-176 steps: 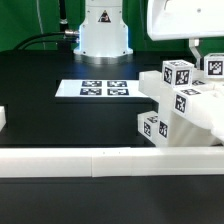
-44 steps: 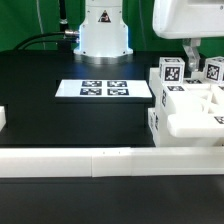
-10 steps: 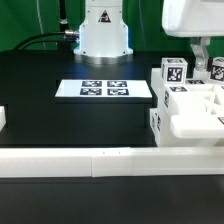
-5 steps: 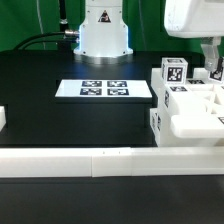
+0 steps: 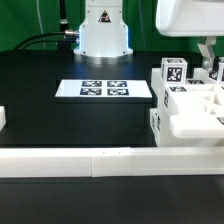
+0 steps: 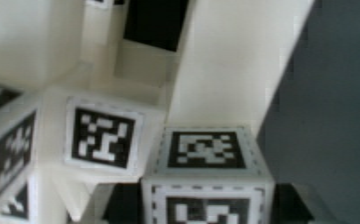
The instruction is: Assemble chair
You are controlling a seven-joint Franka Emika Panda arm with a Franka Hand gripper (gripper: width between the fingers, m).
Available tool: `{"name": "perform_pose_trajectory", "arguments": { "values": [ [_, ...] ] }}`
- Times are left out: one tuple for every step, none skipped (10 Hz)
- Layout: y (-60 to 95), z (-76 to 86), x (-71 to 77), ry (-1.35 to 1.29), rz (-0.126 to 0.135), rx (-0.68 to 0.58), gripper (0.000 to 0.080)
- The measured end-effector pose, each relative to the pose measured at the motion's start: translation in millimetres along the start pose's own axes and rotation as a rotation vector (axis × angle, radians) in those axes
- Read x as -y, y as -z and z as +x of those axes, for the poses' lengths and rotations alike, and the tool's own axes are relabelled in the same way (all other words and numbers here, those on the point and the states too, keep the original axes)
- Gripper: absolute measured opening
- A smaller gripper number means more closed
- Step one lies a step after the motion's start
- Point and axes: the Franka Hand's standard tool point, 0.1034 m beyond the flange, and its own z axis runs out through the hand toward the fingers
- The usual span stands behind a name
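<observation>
Markings: square black-and-white tags are seen on the chair parts point(image 5: 188, 103) and on the marker board point(image 5: 104, 89); no readable writing or brand is made out in either view.
Chair parts: a cluster of chunky white pieces is set on the black table point(image 5: 60, 125) at the exterior view's right, just behind the long white border rail point(image 5: 80, 160). One tagged post point(image 5: 175, 72) stands upright at the cluster's back.
Wrist view: tagged square post ends point(image 6: 203, 150) are seen close up, side by side; the picture is blurred.
Gripper: the gripper point(image 5: 213, 62) is lowered onto the back of the cluster, beside the tagged post. Its fingers are drawn in narrow about a white piece there; which piece is held cannot be told, as the contact is partly cut off at the frame edge.
Marker board: lying flat near the robot base point(image 5: 103, 35), its right end close beside the cluster.
Change noted: a second ago the fingers were turned another way above the cluster; the chair parts have not shifted since then.
</observation>
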Motion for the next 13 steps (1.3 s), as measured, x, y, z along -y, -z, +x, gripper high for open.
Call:
{"name": "perform_pose_trajectory", "arguments": {
  "values": [
    [0.5,1.0,-2.1,-0.101,-0.001,-0.004,0.0283],
    [0.6,1.3,-2.5,-0.194,-0.002,-0.006,0.0283],
    [-0.3,0.7,-2.9,-0.319,-0.005,-0.005,0.0284],
    [-0.2,1.0,-5.3,-0.392,-0.007,-0.006,0.0284],
    [0.0,1.2,-7.3,-0.430,-0.009,-0.007,0.0284],
    [0.1,1.5,-8.7,-0.471,-0.009,-0.007,0.0284],
    [0.7,2.0,-10.5,-0.546,-0.010,-0.009,0.0284],
    [0.9,2.3,-11.6,-0.594,-0.010,-0.010,0.0284],
    [1.0,2.2,-12.5,-0.655,-0.008,-0.011,0.0284],
    [1.0,1.5,-16.5,-0.725,-0.010,-0.013,0.0284],
    [-0.1,1.1,-16.0,-0.733,-0.010,-0.011,0.0336],
    [-0.3,1.0,-15.9,-0.722,-0.010,-0.011,0.0487],
    [1.5,1.0,-16.8,-0.705,-0.010,-0.008,0.0487]
  ]
}}
